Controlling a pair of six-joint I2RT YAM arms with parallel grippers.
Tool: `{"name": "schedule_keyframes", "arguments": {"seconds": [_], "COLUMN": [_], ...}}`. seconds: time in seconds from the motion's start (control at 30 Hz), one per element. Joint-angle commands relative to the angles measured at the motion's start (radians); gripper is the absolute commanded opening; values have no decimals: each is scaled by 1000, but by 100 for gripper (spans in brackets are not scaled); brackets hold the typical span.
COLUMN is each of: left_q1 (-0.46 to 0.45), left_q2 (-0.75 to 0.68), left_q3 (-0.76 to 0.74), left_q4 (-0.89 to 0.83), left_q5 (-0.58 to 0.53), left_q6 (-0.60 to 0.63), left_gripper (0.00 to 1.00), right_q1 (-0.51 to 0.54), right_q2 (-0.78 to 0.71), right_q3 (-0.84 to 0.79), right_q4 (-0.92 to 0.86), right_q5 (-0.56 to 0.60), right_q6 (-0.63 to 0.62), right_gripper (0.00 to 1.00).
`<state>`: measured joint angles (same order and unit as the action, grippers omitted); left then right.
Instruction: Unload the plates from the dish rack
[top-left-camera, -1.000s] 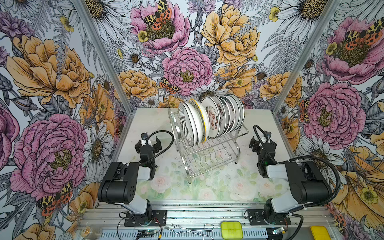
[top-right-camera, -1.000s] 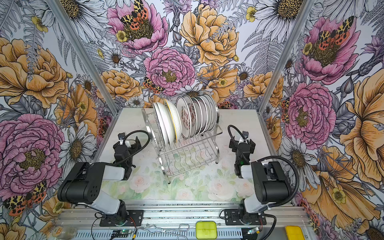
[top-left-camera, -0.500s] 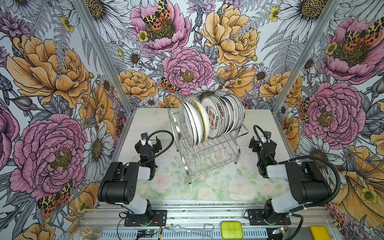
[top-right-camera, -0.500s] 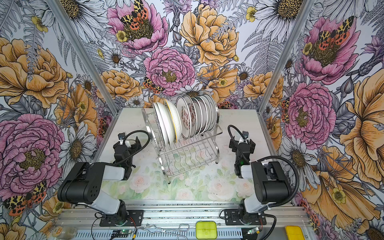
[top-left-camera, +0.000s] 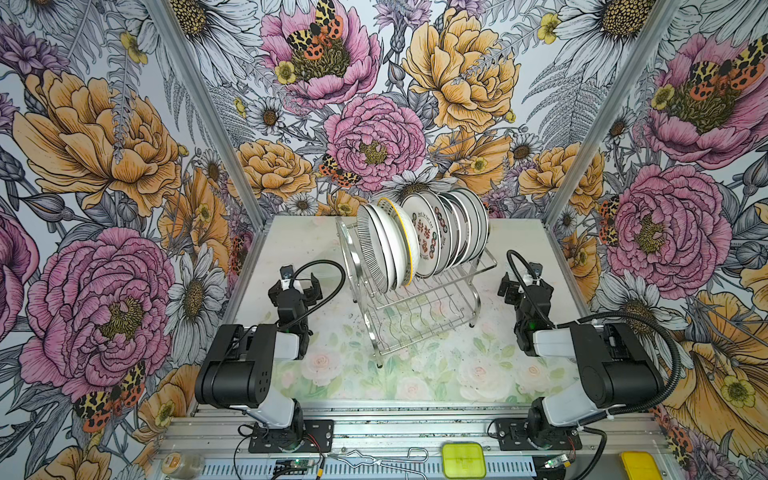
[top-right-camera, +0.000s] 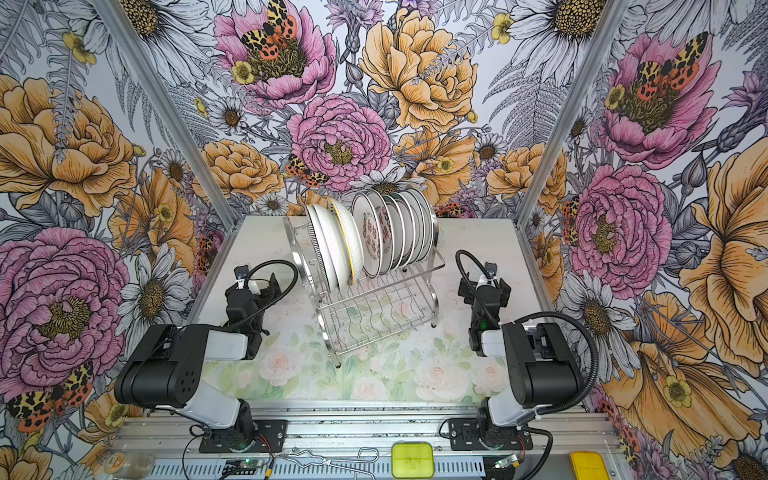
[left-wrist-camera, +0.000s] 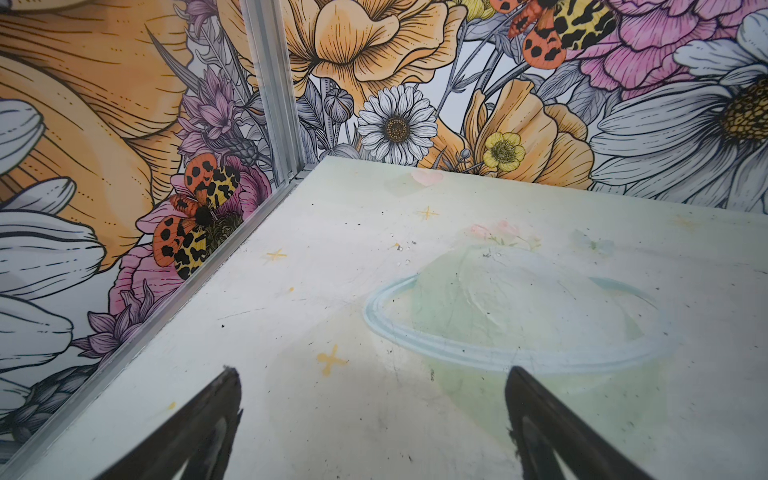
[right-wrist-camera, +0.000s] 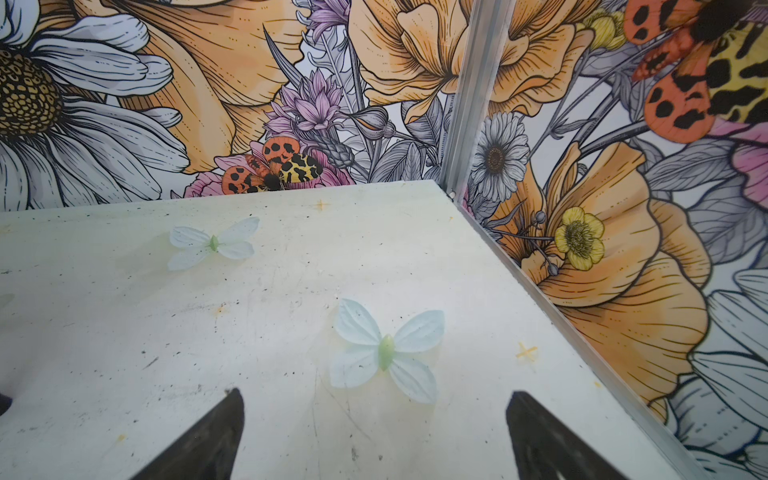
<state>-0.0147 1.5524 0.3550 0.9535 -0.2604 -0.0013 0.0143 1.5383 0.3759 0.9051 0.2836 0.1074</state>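
Observation:
The dish rack (top-left-camera: 417, 318) (top-right-camera: 374, 318) is a shiny two-tier wire frame standing mid-table in both top views. Several white plates (top-left-camera: 422, 239) (top-right-camera: 372, 239) stand on edge in its upper tier, leaning in a row; the leftmost has a black-striped rim, one has a yellow edge, one bears red characters. My left gripper (top-left-camera: 296, 283) (top-right-camera: 253, 286) rests low to the rack's left, open and empty. My right gripper (top-left-camera: 524, 282) (top-right-camera: 484, 286) rests to the rack's right, also open and empty. Both wrist views show wide-apart fingers over bare table (left-wrist-camera: 372, 372) (right-wrist-camera: 375, 394); rack and plates are out of those views.
Floral walls close in the table (top-left-camera: 291, 237) on three sides, with metal posts (left-wrist-camera: 274, 91) (right-wrist-camera: 469, 95) at the back corners. Past the front rail lie a yellow-green box (top-left-camera: 463, 459), a yellow item (top-left-camera: 640, 465), a wire tool (top-left-camera: 382, 457) and a small jar (top-left-camera: 180, 463).

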Motion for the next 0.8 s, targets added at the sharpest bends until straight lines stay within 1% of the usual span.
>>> {"name": "schedule_keyframes", "arguments": {"seconds": [0.0,0.07,0.17,0.23,0.3,0.37,0.43,0.53,0.6,0.7,0.77], "left_q1": [-1,-15,-38,-55,-83,-111,-141,-173,-195,-220,-226], "left_q2": [-3,-9,-52,-92,-141,-186,-238,-314,-359,-411,-434], "left_q3": [11,2,15,35,65,91,125,190,238,304,342], "left_q4": [7,25,-35,-103,-192,-261,-361,-552,-696,-903,-1024], "left_q5": [15,-5,-65,-87,-132,-169,-213,-221,-227,-223,-208], "left_q6": [-10,1,6,25,44,63,54,-27,-108,-216,-280], "left_gripper": [99,99,99,99,99,99,99,99,99,99,99], "right_q1": [4,4,4,3,4,4,4,4,4,3,4], "right_q2": [-8,-39,-122,-179,-242,-312,-375,-443,-456,-457,-461], "right_q3": [-21,-36,-48,-49,-46,-26,1,80,181,299,344], "right_q4": [35,38,-12,-54,-108,-193,-284,-477,-702,-935,-1037], "right_q5": [4,-1,11,26,33,55,59,67,67,-4,-61], "right_q6": [-5,-5,0,9,7,19,26,77,139,229,284], "right_gripper": [99,99,99,100,100,100,99,100,99,99,99]}}
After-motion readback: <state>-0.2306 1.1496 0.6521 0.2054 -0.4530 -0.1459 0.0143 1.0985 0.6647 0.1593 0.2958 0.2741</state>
